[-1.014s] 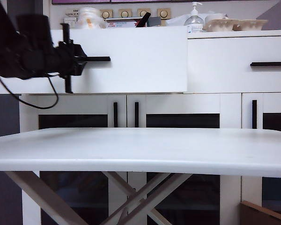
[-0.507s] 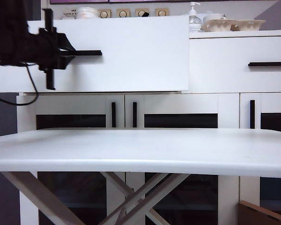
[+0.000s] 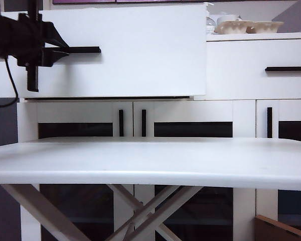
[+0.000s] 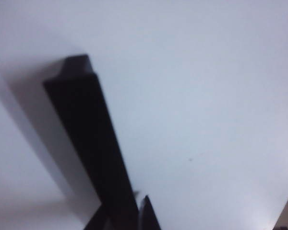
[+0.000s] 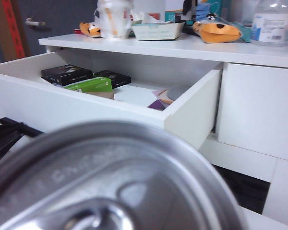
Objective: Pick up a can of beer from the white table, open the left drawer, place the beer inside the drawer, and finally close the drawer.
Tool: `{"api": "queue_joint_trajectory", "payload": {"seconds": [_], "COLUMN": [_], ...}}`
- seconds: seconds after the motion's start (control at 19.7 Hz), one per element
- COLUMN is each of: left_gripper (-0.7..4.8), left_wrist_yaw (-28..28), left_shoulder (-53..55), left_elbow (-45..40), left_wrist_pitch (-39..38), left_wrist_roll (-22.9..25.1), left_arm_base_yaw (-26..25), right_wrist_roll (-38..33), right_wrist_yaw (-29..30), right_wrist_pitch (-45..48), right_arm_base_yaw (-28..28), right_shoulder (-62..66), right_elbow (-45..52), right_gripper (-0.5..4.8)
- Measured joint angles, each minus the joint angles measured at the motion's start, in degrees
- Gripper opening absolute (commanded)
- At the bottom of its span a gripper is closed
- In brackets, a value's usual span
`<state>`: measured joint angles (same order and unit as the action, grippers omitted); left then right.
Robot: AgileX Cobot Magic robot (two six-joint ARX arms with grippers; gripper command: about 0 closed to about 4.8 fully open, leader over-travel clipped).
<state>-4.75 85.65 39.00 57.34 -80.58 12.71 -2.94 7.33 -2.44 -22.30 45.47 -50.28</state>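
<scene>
While your right pincer carries the silver aluminium beer can (image 5: 110, 182) close under its camera, keep the left pincer (image 3: 40, 52) clenched on the black bar handle (image 3: 80, 49), drawing the wide white left drawer (image 3: 140, 55) straight outward.

White left drawer (image 3: 140, 55) with black handle (image 3: 83, 49), white table (image 3: 150, 160), silver can of beer (image 5: 105, 182), black left pincer (image 3: 35, 47)

My left hand (image 3: 52, 50) sits at the upper left of the exterior view, arm reaching in level from the frame's left edge, wrist rolled so the hand's body stands vertical. Its fingers are clamped tight on the black bar handle (image 3: 80, 49). My right hand is out of sight there; its wrist view is filled by the can of beer (image 5: 105, 182) it carries.
</scene>
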Motion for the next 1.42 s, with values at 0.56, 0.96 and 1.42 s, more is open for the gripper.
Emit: {"api": "queue_joint_trajectory", "payload": {"seconds": [0.56, 0.96, 1.42], "left_gripper": [-0.07, -0.07, -0.02], "left_wrist_yaw": [2.9, 4.2, 4.0], "left_shoulder": [-12.3, -17.3, -23.8], "left_elbow": [-8.9, -11.6, -15.5], "left_wrist_pitch": [-5.5, -8.3, -11.1], "left_wrist_roll": [0.0, 0.1, 0.1], "left_arm_base_yaw": [3.2, 4.0, 4.3], "right_wrist_roll": [0.0, 0.0, 0.0], "right_wrist_yaw": [0.0, 0.0, 0.0], "right_wrist_pitch": [1.3, 1.7, 1.7], "right_arm_base_yaw": [0.0, 0.0, 0.0], "right_shoulder": [0.0, -0.1, 0.0], "right_elbow": [0.0, 0.0, 0.0], "right_gripper": [1.65, 1.65, 1.65]}}
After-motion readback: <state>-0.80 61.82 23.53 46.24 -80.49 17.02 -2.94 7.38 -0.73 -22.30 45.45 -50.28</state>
